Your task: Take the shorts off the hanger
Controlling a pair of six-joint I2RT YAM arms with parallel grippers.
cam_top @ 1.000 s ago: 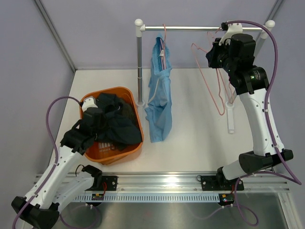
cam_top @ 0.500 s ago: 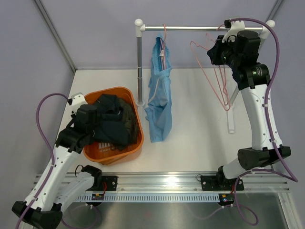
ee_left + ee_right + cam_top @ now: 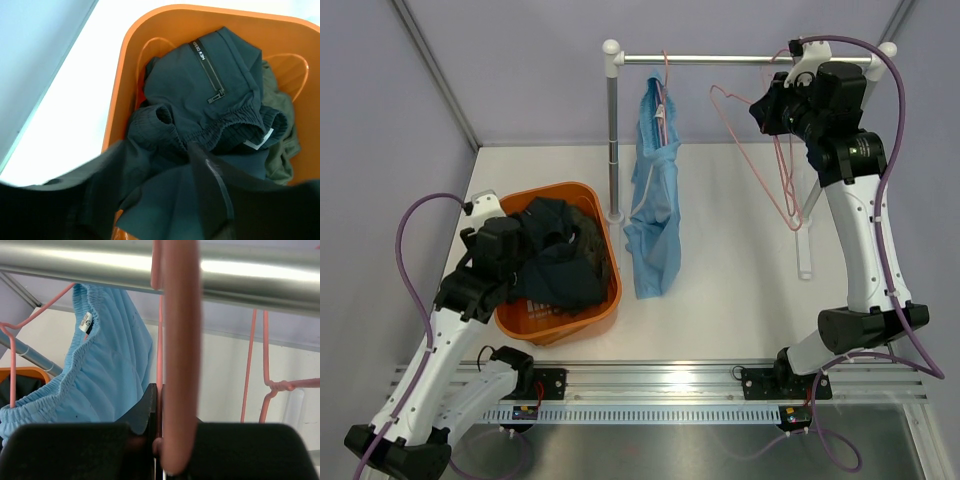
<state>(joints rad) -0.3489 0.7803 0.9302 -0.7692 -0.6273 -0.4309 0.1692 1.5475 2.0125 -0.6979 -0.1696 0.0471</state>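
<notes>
The orange plastic basket (image 3: 552, 188) holds two pairs: dark navy shorts (image 3: 200, 85) and olive green shorts (image 3: 280, 145). The right gripper (image 3: 767, 108) clamps one pink wire hanger (image 3: 181, 340); for the left gripper (image 3: 525, 262), I cannot tell.

The olive shorts (image 3: 280, 150) lay mostly buried under the navy pair (image 3: 210, 75) in the basket (image 3: 117, 90). A blurred pink hanger hook (image 3: 181, 355) blocked the right end effector (image 3: 172, 450), perhaps clamped on it.
</notes>
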